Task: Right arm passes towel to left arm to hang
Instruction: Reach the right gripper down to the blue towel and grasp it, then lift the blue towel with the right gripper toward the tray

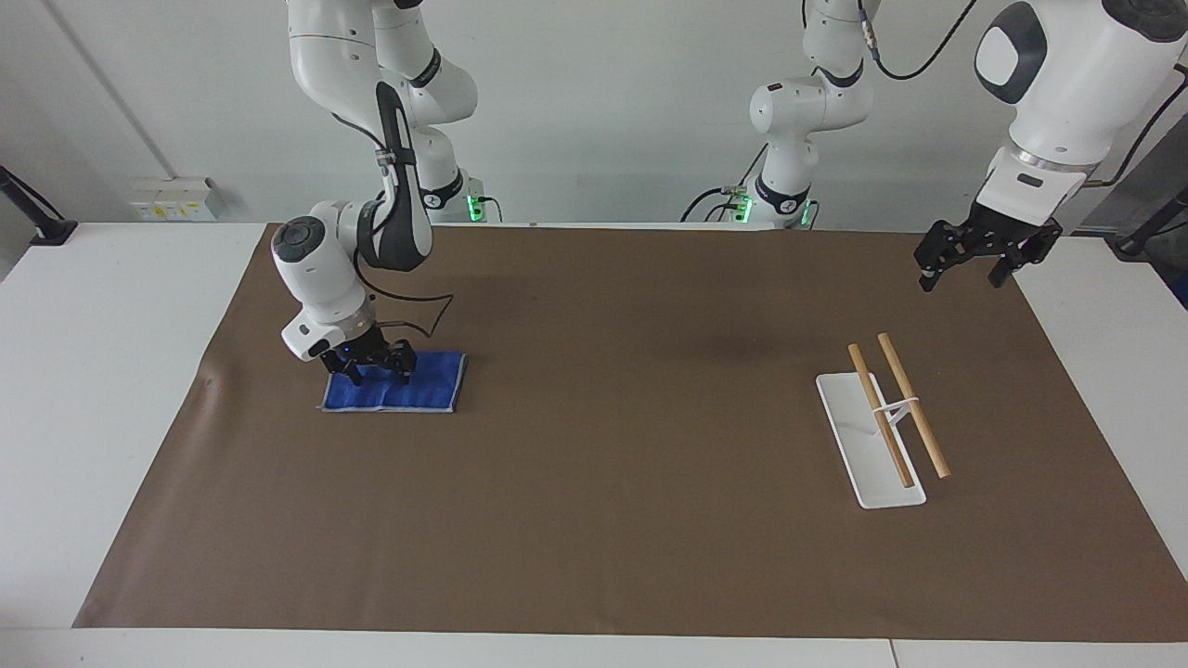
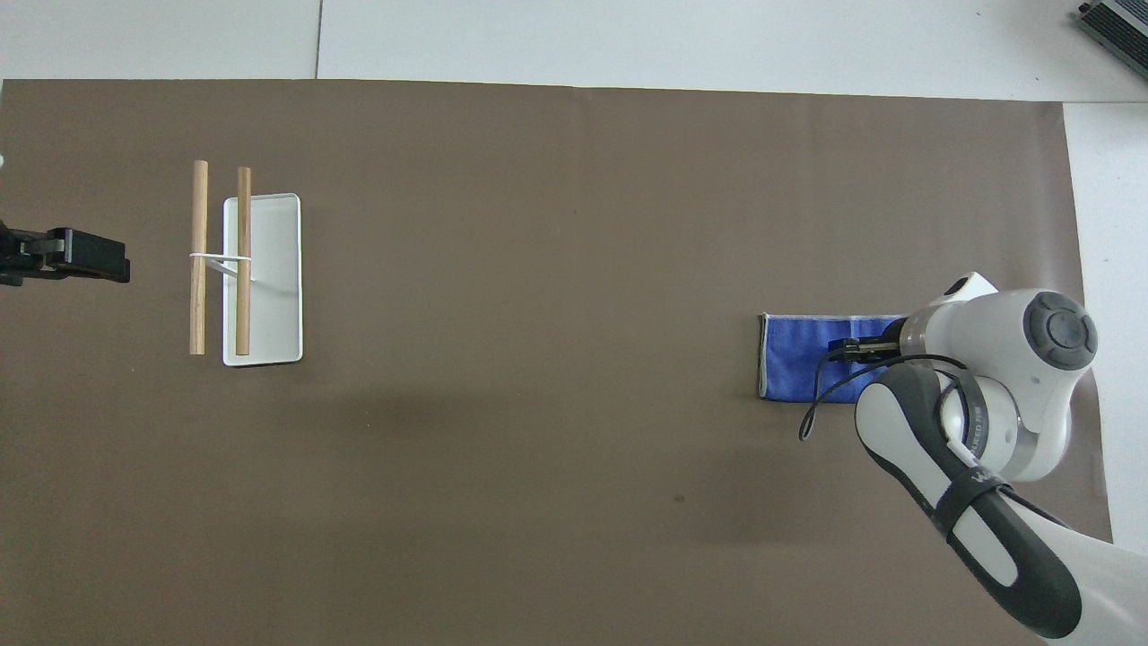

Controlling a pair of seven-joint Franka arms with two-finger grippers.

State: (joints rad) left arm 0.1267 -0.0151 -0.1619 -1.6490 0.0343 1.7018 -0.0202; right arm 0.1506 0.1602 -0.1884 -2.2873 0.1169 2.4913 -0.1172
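Right now: blue towel (image 1: 394, 390) flat on brown mat (image 1: 603, 445), toward R arm's end of desk, long axis running along desk's length. R tool (image 1: 375, 362) down near its middle, fingers straddling cloth; can't tell if pinched yet. L tool (image 1: 970, 250) open, waits well apart over mat corner, near wooden-bar rack (image 1: 886, 422).

Spread over most of the white bench (image 1: 111, 390): brown mat (image 1: 613, 482). Toward the left arm's end: white rack (image 1: 870, 439), flat base, two wooden rods (image 1: 913, 404) held side by side.
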